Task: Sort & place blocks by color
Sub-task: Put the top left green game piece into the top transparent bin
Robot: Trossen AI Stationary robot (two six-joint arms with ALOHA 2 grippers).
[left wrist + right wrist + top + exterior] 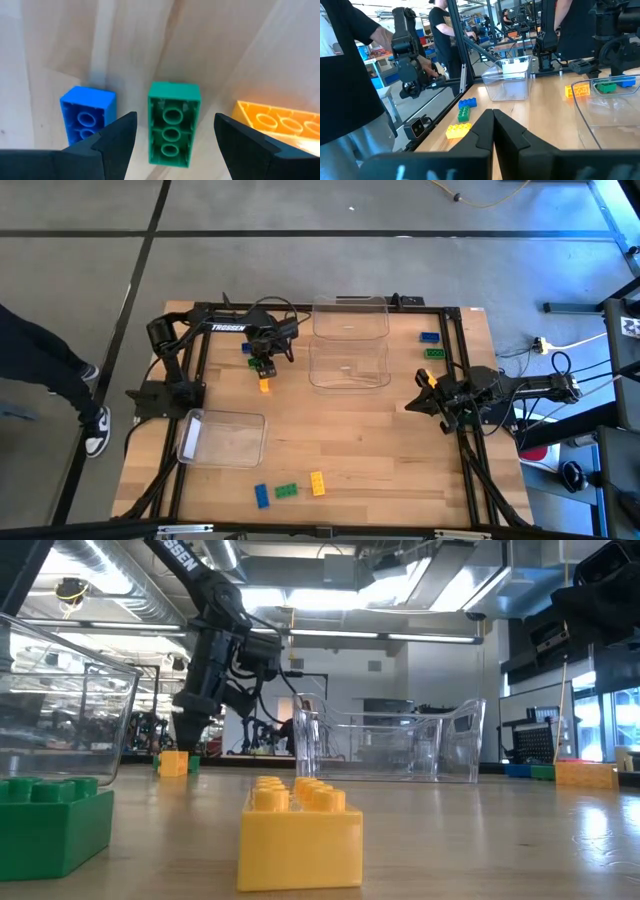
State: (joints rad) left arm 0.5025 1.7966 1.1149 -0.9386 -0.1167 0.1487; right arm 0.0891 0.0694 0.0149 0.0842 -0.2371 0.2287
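Observation:
My left gripper (262,364) points down at the far left, open, over three blocks in a row. In the left wrist view its fingers (175,119) stand on either side of a green block (172,122) without touching it. A blue block (87,112) and an orange block (280,120) lie beside it on the wood. From the low view the gripper (195,722) hangs just above the green block. My right gripper (493,117) waits shut and level at the table's right edge (413,404).
Two clear bins (350,317) (348,364) stand at the far middle, and a third (222,437) at the near left. More blocks lie near the front edge: blue (261,495), green (286,491), yellow (317,483). Others lie at the far right: blue (429,337), green (434,353).

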